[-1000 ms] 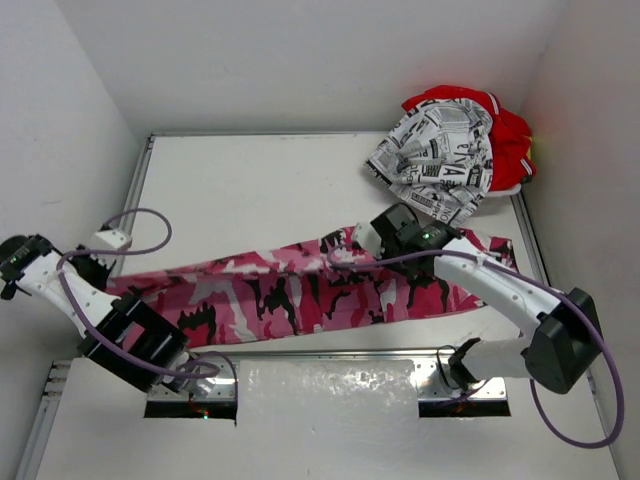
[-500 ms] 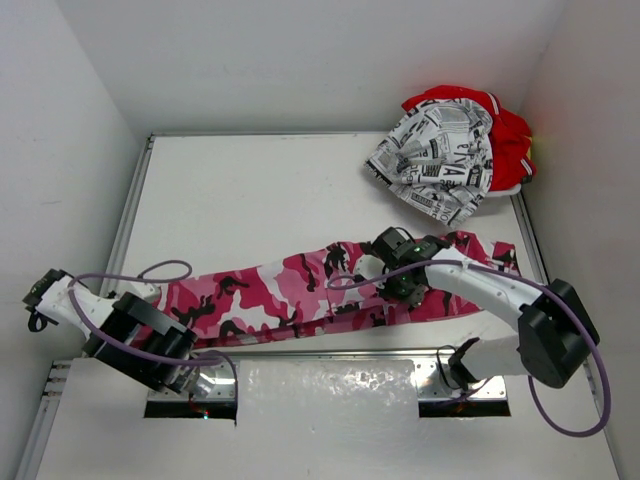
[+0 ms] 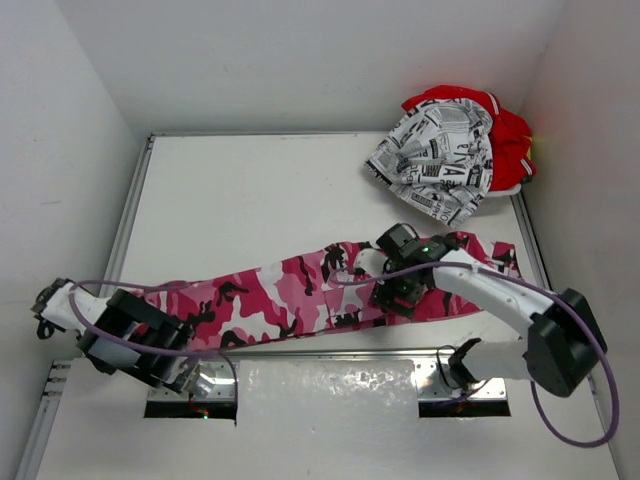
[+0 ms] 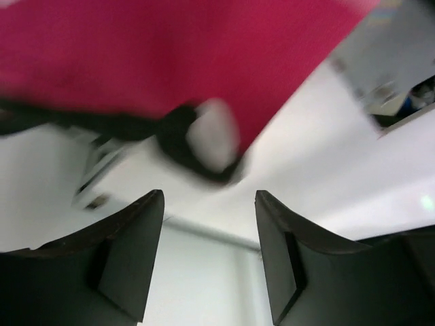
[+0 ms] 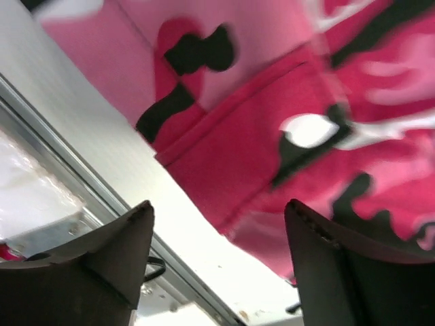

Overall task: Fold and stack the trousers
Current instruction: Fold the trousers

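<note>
The camouflage trousers [image 3: 300, 295] lie stretched in a long band along the table's front edge. In the right wrist view their hem [image 5: 272, 156] lies on the table just beyond my fingertips. My right gripper [image 3: 395, 297] hovers over the band's right part, open [image 5: 217, 207], with nothing between its fingers. My left arm [image 3: 140, 335] is folded at the front left corner by the band's left end. The left gripper [image 4: 209, 197] is open and empty, with blurred pink cloth [image 4: 170, 61] ahead of it. The newsprint trousers [image 3: 440, 160] lie bunched on the red trousers [image 3: 515, 140] at the back right.
A metal rail [image 3: 330, 352] runs along the table's front edge, close under the camouflage band. White walls close in the table on the left, back and right. The purple cables [image 3: 130, 290] of both arms loop above the cloth.
Both grippers have opened and let go of the camouflage trousers. Before that they drew the cloth toward the front edge, the left arm sweeping to the near left corner.
</note>
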Robot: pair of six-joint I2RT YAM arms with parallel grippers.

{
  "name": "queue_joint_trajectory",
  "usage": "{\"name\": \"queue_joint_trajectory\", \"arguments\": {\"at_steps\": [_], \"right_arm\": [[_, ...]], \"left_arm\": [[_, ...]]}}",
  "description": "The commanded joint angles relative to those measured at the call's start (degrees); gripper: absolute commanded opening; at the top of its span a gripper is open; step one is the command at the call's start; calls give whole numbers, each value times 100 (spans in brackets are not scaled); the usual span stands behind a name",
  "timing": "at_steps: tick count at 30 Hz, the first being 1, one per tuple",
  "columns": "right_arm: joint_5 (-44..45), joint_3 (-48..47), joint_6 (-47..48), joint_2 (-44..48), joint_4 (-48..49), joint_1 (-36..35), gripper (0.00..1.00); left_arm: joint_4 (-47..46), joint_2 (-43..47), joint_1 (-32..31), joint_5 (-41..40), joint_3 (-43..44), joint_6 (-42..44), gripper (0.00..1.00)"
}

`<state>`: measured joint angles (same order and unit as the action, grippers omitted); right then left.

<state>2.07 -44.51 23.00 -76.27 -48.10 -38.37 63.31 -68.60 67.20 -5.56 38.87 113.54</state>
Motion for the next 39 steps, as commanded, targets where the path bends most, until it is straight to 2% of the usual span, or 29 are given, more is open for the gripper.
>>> {"name": "queue_joint_trajectory", "arguments": {"at_steps": [1,2,4,5,6,7,8,9,10,11,13,16,17,21,23,25,28,32,35,39], "right_arm": [[-557,-644,-548,786,501,425,77],[-993,-742,-760,920,633,966,83],[-1583,-875,-1618,1227,1097,1732,87],[-1787,-866,-1954,1272,1205,2502,88],[-1919,-875,-2262,1264,1250,2849,81],[-1964,-875,-2639,1229,1250,3218,71],[-1903,-866,-3331,1089,1137,3866,57],[-1790,-840,-3686,1018,1023,4211,34],[-1728,-788,-4385,974,882,4502,28],[-1649,-718,-4705,930,811,4983,26],[-1412,-489,-5504,895,662,5356,40],[-615,-295,-5946,798,757,5621,50],[-446,-225,-6009,780,871,5647,51],[232,126,-6282,439,1486,5700,50],[251,188,-6396,210,1768,5858,50],[250,136,-6466,-124,1751,5989,51],[241,83,-6519,-196,1716,6165,55],[514,65,-6440,-37,1663,6298,58],[208,267,-6414,-133,1970,6351,59],[-91,557,-6668,-397,2873,6359,59]], "left_arm": [[153,-293,92,343,918,662,54],[643,-582,92,928,1547,409,54],[1067,-873,92,1564,2453,-152,55],[1209,-1014,74,1863,2667,-504,55],[1219,-1172,48,2362,2809,-804,55],[1219,-1208,4,2515,2880,-1050,54],[1219,-1148,-162,2612,2793,-1392,52],[1184,-1051,-268,2604,2636,-1491,52],[1105,-929,-399,2587,2208,-1631,52],[992,-597,-714,2456,1951,-1946,52],[325,-252,-1154,2245,1128,-2369,54],[-299,-390,-1183,2034,711,-3194,55],[-484,-565,-1183,1815,614,-3632,55],[-1547,-699,-1393,1682,51,-4031,55],[-2458,-899,-1849,1219,-300,-4531,55],[-2971,-1137,-2218,927,-459,-4909,53],[-3762,-1812,-2413,767,-241,-5401,51],[-4273,-2403,-2773,890,243,-5886,50],[-4590,-2807,-3133,1013,629,-6167,50],[-4687,-3456,-3336,1127,1436,-6650,50]]}}
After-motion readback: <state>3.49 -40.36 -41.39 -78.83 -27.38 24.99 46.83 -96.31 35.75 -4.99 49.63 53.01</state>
